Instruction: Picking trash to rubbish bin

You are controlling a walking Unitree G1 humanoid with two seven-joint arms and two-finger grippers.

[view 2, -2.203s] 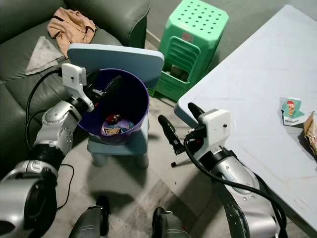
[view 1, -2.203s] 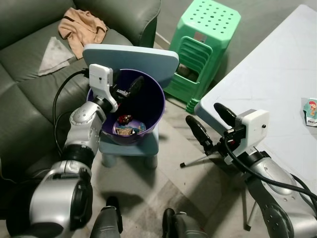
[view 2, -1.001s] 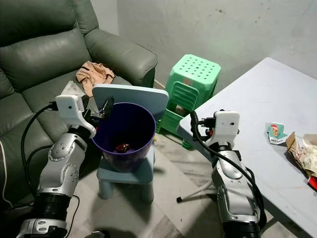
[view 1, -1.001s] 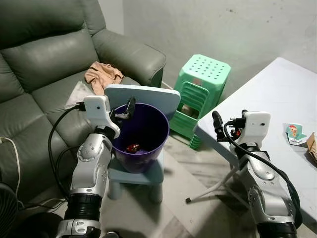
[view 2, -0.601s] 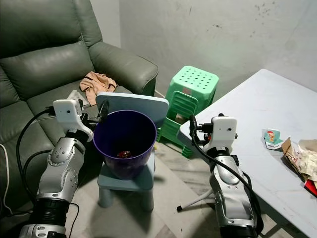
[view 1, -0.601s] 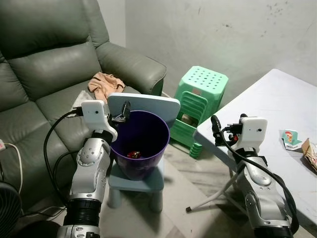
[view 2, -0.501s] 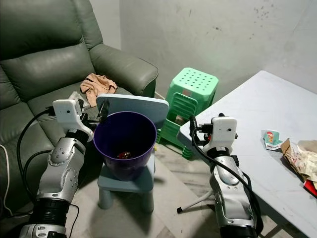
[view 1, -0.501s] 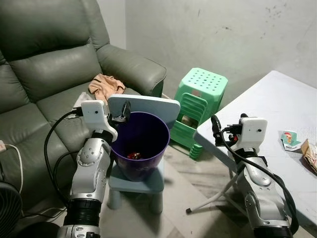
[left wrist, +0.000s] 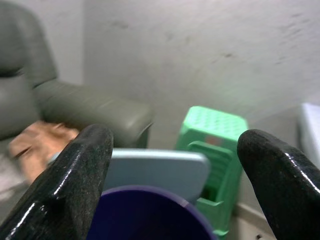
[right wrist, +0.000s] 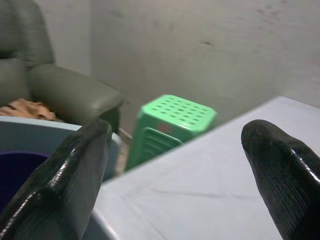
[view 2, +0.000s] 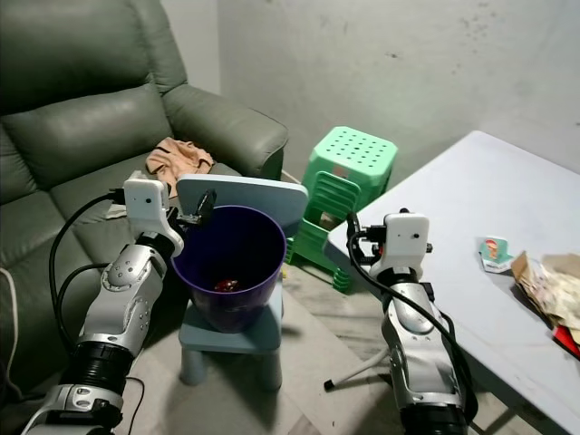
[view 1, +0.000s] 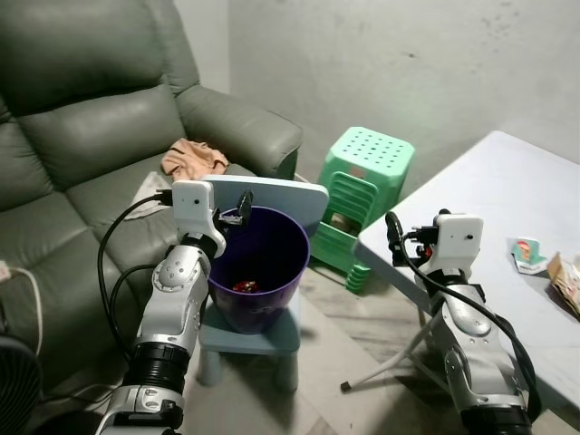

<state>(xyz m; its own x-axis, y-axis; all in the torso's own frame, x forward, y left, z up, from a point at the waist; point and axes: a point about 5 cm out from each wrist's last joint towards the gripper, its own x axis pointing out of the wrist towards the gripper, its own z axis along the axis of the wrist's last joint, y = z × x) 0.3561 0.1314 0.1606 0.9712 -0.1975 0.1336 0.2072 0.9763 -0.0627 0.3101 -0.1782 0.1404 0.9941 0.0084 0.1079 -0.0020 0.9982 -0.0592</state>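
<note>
The left gripper (view 1: 241, 205) has shifted right since half a second ago and now hangs over the near-left rim of the round purple plastic bin (view 1: 263, 272), its two black fingers spread wide with nothing between them. The bin sits on a small pale blue plastic chair (view 1: 263, 192), with a few wrappers lying at its bottom (view 1: 243, 286), so one drop looks finished. The right gripper (view 2: 352, 237), also spread and empty, has stayed raised at the near-left edge of the white folding table (view 2: 471, 217). More trash, a crumpled brown paper bag (view 2: 549, 288) and a small printed carton (view 2: 494, 251), lies on the table's far right, probably next to collect. A green plastic stool (view 1: 364, 186) stands behind the bin.
</note>
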